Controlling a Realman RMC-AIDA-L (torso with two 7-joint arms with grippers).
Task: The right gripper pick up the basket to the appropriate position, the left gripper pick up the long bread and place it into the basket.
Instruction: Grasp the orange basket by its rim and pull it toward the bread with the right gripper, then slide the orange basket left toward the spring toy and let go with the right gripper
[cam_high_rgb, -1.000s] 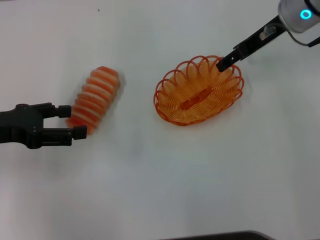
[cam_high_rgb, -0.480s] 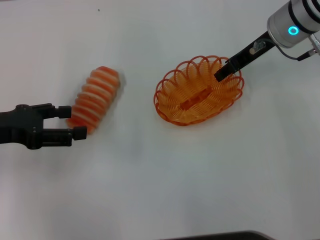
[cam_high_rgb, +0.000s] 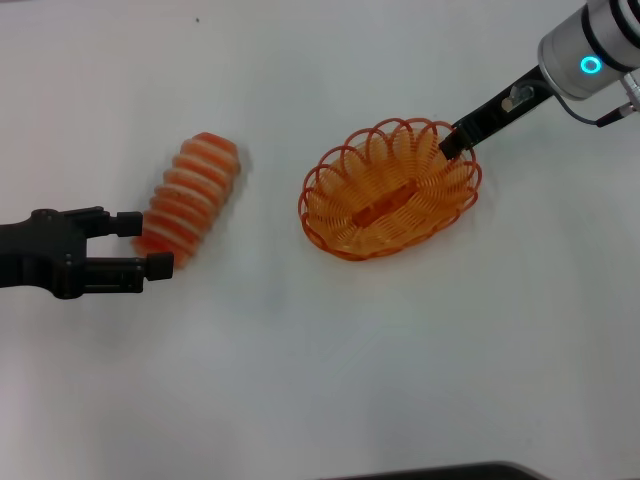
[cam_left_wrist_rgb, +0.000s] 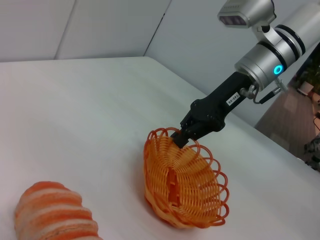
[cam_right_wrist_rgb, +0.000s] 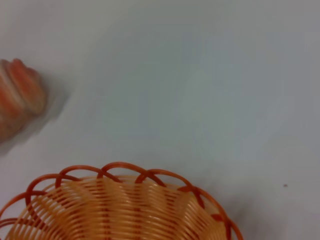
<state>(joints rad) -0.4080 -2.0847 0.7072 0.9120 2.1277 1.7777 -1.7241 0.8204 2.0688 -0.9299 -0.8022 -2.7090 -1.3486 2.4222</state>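
Gripping one oval orange looped-wire basket (cam_high_rgb: 385, 195) by its rim, the right hand (cam_high_rgb: 450, 142); the left hand (cam_high_rgb: 150, 243) gapes beside one ridged orange-and-cream striped long bread (cam_high_rgb: 190, 196).

Looking like a robot test lab: plain white table (cam_high_rgb: 330, 380) filling the head view, bare grey wall panels (cam_left_wrist_rgb: 100, 25) standing behind it, a strip of brown floor (cam_left_wrist_rgb: 287, 120) showing past the table edge.

your orange wire basket (cam_high_rgb: 388, 190) is tilting on the white table, its far rim gripped; the striped long bread (cam_high_rgb: 189, 197) (ridged, orange-red) is lying well apart, leftward.
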